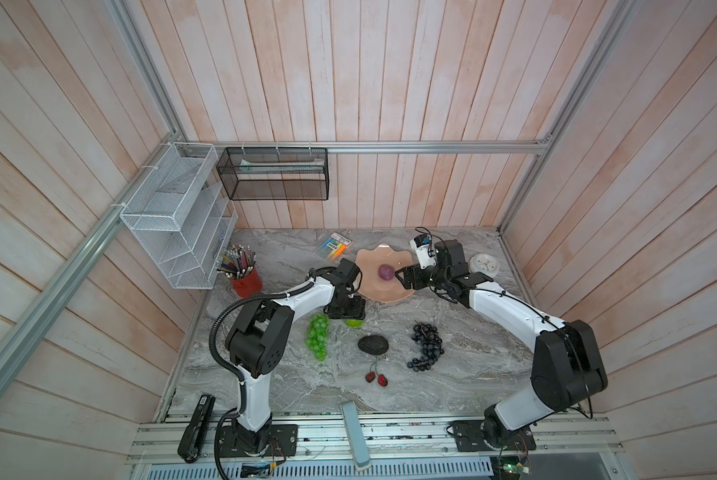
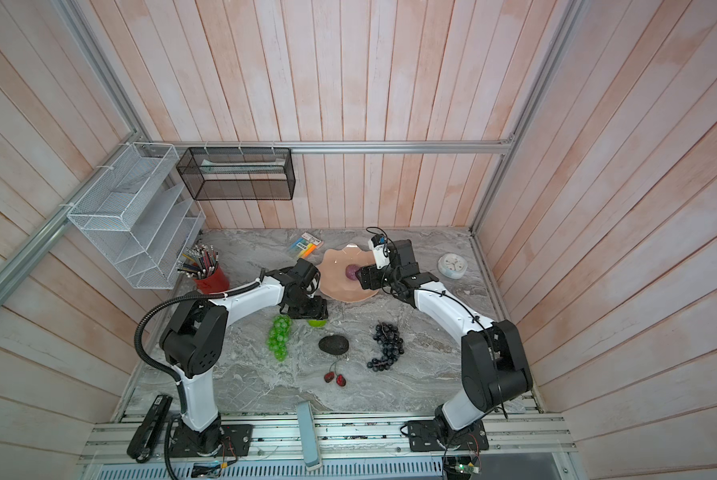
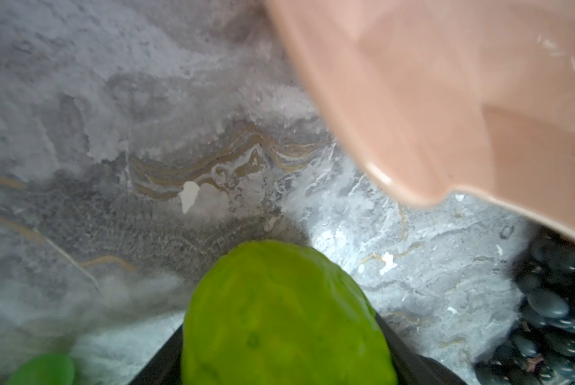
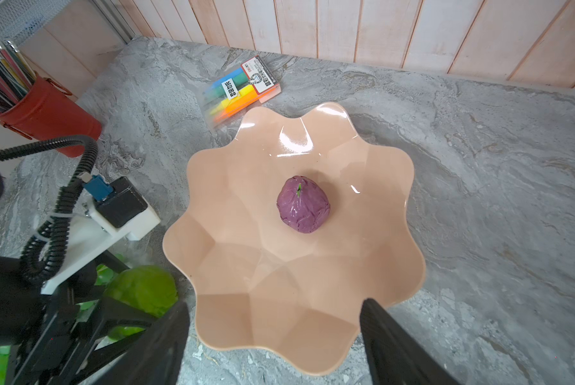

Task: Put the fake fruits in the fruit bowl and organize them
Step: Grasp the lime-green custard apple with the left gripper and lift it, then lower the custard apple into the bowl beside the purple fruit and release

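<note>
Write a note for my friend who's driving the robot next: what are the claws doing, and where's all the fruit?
Left claw: around the bumpy lime-green ball, next to the fruit bowl; can't tell if it grips yet.
Right claw: open, empty, over the bowl's edge.
Done: purple ball sits in the bowl's middle.
To do: that green ball, plus green grapes, avocado, dark grapes and cherries, all lying on the table.
</note>
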Robot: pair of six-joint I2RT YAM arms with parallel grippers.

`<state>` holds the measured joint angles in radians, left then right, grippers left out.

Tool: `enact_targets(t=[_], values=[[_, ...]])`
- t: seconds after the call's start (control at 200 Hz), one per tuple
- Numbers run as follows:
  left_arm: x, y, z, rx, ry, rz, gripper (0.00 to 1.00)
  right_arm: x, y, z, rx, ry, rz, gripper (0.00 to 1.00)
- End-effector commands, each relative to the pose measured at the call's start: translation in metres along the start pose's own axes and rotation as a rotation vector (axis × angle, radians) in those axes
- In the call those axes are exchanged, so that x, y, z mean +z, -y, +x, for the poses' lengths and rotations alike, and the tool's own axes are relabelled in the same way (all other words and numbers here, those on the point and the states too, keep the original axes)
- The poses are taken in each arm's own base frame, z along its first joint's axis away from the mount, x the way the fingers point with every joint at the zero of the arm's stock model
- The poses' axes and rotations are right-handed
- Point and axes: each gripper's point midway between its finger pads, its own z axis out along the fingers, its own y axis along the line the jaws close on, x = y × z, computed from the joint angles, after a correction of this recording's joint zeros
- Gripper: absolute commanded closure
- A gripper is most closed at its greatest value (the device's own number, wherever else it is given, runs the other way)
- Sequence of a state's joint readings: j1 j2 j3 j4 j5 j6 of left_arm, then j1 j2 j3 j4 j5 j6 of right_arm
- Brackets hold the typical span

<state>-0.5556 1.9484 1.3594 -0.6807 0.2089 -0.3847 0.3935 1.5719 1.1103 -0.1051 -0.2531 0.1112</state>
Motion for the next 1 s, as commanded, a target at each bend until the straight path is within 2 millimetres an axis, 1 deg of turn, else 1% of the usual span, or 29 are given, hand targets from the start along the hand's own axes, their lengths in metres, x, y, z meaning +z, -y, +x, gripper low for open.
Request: enact_targets(t=[0.0,0.06,0.12,0.19,0.235,0.3,0.34,0.425,0.5,0.625,0.65,0.73,0.855,0.865,0.885,0.915,0.995], values=[[-0.014,0.003,-0.004,0.019,0.038,0.000,0.43,0.002,0.002,0.002,-0.001,-0.006,-0.001,0.19],[-0.021,0.004,-0.003,0.022,0.047,0.008,0.47,0.001,0.002,0.000,-0.003,-0.003,-0.002,0.19],[-0.032,0.005,-0.001,0.027,0.059,0.017,0.48,-0.001,0.002,0.000,-0.004,-0.003,0.003,0.19],[-0.051,0.007,-0.002,0.026,0.085,0.029,0.49,-0.005,0.003,0.000,-0.007,0.005,0.014,0.19],[-0.064,0.010,-0.007,0.027,0.109,0.038,0.49,-0.007,0.004,0.000,-0.004,0.014,0.021,0.20],[-0.083,0.017,-0.019,0.029,0.151,0.053,0.50,-0.009,0.004,-0.002,0.005,0.034,0.025,0.20],[-0.092,0.022,-0.027,0.030,0.168,0.063,0.50,-0.010,0.003,-0.002,0.013,0.043,0.022,0.20],[-0.101,0.034,-0.048,0.032,0.201,0.089,0.50,-0.011,0.003,-0.005,0.024,0.057,0.019,0.20],[-0.097,0.040,-0.069,0.023,0.219,0.093,0.50,-0.012,0.003,-0.007,0.028,0.062,0.019,0.21],[-0.091,0.051,-0.109,0.005,0.264,0.100,0.52,-0.017,0.001,-0.010,0.026,0.068,0.017,0.21],[-0.086,0.050,-0.115,0.000,0.265,0.091,0.52,-0.018,0.000,-0.010,0.029,0.066,0.017,0.21],[-0.077,0.051,-0.137,-0.009,0.285,0.070,0.52,-0.023,-0.003,-0.008,0.044,0.063,0.003,0.26],[-0.058,0.050,-0.166,-0.020,0.301,0.056,0.52,-0.031,-0.009,0.002,0.049,0.043,-0.019,0.26],[-0.054,0.048,-0.166,-0.024,0.294,0.054,0.52,-0.032,-0.008,0.003,0.050,0.040,-0.017,0.26],[-0.053,0.049,-0.171,-0.025,0.301,0.055,0.52,-0.033,-0.008,0.005,0.050,0.039,-0.015,0.26],[-0.044,0.046,-0.175,-0.031,0.295,0.047,0.52,-0.035,-0.007,0.009,0.052,0.038,-0.007,0.26],[-0.030,0.042,-0.186,-0.048,0.296,0.035,0.52,-0.039,-0.004,0.020,0.051,0.025,0.010,0.26]])
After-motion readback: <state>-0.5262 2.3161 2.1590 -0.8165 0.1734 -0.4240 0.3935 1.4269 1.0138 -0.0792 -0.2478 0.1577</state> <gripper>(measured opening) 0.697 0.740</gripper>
